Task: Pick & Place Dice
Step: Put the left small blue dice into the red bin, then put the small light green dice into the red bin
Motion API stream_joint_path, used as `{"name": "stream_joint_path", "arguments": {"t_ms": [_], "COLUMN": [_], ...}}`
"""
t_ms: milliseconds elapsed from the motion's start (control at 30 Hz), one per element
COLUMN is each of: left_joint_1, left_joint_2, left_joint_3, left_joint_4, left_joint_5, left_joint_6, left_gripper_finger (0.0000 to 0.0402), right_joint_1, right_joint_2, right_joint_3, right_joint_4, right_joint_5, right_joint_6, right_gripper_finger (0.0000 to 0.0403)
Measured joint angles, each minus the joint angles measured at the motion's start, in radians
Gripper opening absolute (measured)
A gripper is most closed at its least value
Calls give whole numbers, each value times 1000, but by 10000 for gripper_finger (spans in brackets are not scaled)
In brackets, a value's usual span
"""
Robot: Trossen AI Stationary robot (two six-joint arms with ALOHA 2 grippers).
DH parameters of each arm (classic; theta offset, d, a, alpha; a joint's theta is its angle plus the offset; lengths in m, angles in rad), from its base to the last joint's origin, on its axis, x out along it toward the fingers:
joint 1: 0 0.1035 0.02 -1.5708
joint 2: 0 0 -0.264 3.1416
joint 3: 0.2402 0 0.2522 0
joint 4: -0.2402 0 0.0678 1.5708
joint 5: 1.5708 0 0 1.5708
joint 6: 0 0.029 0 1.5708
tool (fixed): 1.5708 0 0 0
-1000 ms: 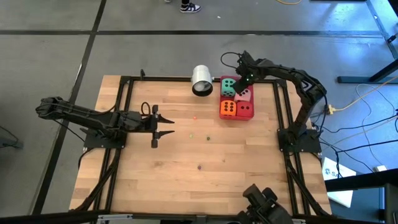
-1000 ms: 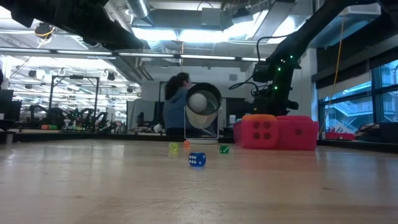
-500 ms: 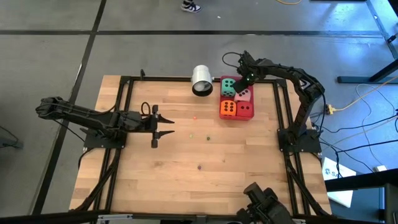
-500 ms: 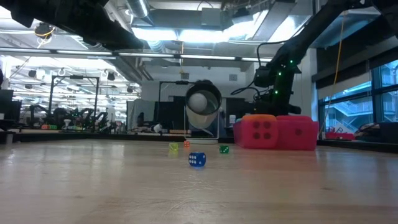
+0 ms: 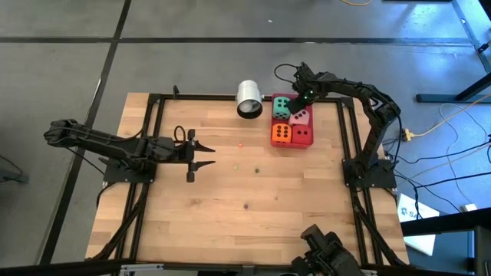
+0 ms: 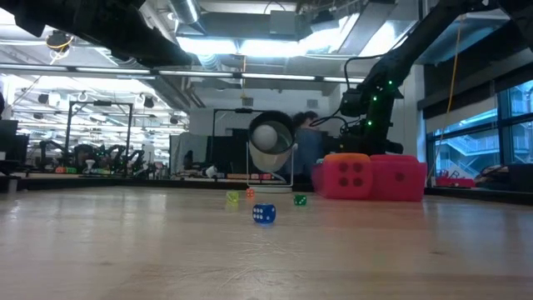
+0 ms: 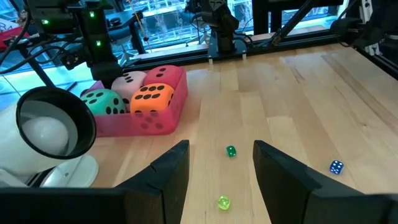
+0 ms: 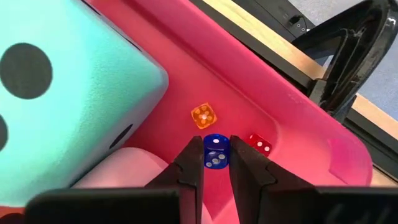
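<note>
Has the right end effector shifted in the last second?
No. The right end effector is over the red tray beside the green die, as before.

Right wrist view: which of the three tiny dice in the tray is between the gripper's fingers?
The small blue die: it sits between the right gripper's fingertips, while the small orange die and small red die lie loose on the pink tray.

Robotics lab, benches [image 6: 75,167], ceiling ducts [image 6: 250,37]

Overhead and table-level views share the red tray [image 5: 308,143]
</note>
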Motion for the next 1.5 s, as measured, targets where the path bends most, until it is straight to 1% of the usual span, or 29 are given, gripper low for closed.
{"name": "stream_joint_path", "arguments": {"t_ms": [167,433,667,967,1167,1267,1367,1500], "left_joint_1": [0,0,0,0,0,0,0,0], "left_joint_2": [0,0,0,0,0,0,0,0], "left_joint_3": [0,0,0,0,0,0,0,0], "left_joint_4": [0,0,0,0,-1,-12,-28,-31], "left_joint_5": [0,0,0,0,0,0,0,0], "left_joint_6": [0,0,0,0,0,0,-9,-22], "left_gripper_finger": [171,171,171,171,171,171,171,171], "right_joint_1": [0,0,0,0,6,16,29,49], "right_joint_2": [0,0,0,-25,-37,-37,-42,-80], "right_joint_3": [0,0,0,9,94,142,176,205], "right_joint_4": [0,1,7,3,-85,-136,-148,-94], "right_joint_5": [0,0,8,-1,-10,-61,-135,-140], "right_joint_6": [0,0,-8,-33,-29,-37,-69,-78], "right_gripper_finger": [59,109,130,127,125,125,125,125]}}
